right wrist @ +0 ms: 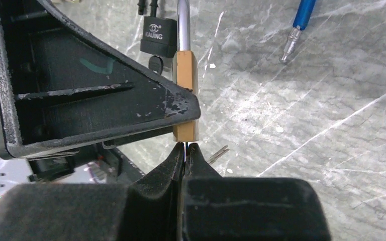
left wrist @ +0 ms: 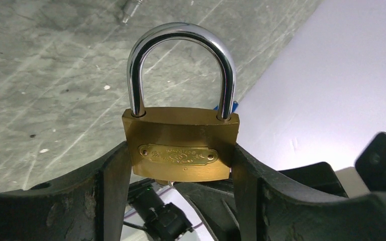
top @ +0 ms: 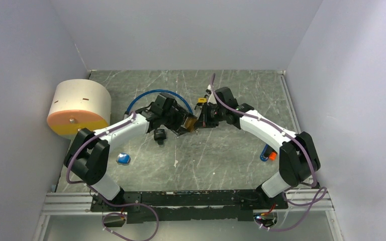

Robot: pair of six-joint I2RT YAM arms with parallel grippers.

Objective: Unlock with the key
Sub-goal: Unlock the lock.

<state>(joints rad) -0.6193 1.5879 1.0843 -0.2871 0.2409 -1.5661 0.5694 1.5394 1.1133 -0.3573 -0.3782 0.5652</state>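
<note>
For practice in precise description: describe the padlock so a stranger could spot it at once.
Find the middle of the grey table. Clamped there in the left end effector is the padlock: brass body, shiny steel shackle, unlike the small black object lying nearby.

Only one word reads clearly. It stands on a small black block (right wrist: 159, 36) lying ahead of the right gripper (right wrist: 186, 150) and slightly to its left. White capitals there look like "KAUING", the middle letters uncertain, under a small round white emblem. The brass padlock (left wrist: 181, 135) clamped in the left gripper (left wrist: 181, 160) carries an oval riveted plate (left wrist: 178, 154) on its face, with two lines of embossed lettering too fine to read. In the right wrist view, one finger (right wrist: 95, 100) of the left gripper bears a teal hand-drawn mark (right wrist: 96, 64) like a tick.
</note>
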